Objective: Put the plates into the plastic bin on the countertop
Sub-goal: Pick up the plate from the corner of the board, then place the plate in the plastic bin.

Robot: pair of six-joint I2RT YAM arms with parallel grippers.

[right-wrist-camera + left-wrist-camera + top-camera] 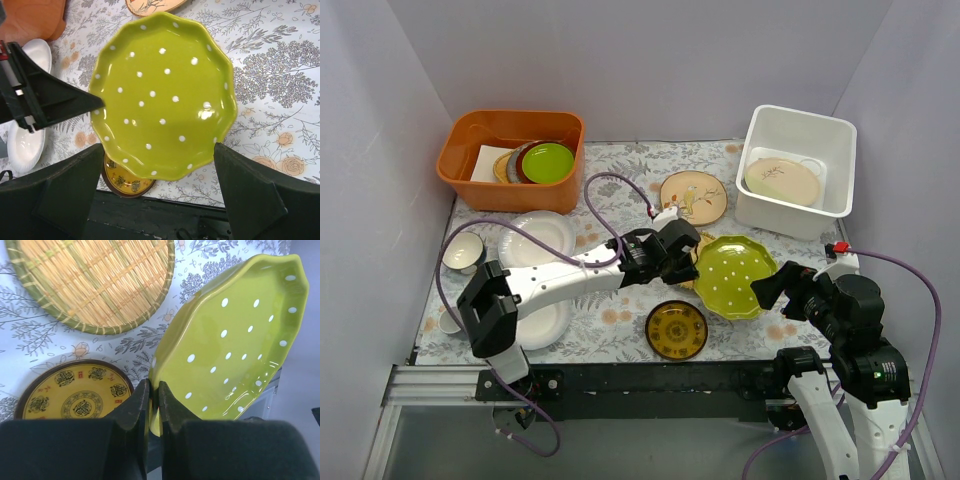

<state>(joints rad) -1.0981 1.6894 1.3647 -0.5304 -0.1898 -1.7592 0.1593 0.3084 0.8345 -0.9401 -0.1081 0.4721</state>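
1. Left end effector (154, 386) is pinching the scalloped rim of the green plate (235, 340), jaws pressed together on the thin edge.
2. Opposite it, the right end effector (157, 167) is standing spread wide, the plate beyond its jaw tips, gripping nothing.
3. The green plate is sitting tilted over the middle of the tabletop (630, 158), between the two arms, with its pinched side raised. Whether the opposite edge is resting on the surface cannot be told. It is lying near the woven plate (95, 280) and the amber plate (676, 330).
4. At the far right corner, the bin (790, 215) is standing well apart from the green plate and is holding one cream plate (782, 180).
5. Handling, as judged: the plate is looking glazed, stiff and brittle, with moderate weight. The gloss is suggesting a slippery surface, so a single rim pinch is likely leaving it free to pivot or slide.
6. Hold, as judged: the rim is offering the only purchase. A second bite well over the lip, across from the first, is looking advisable before any carry.
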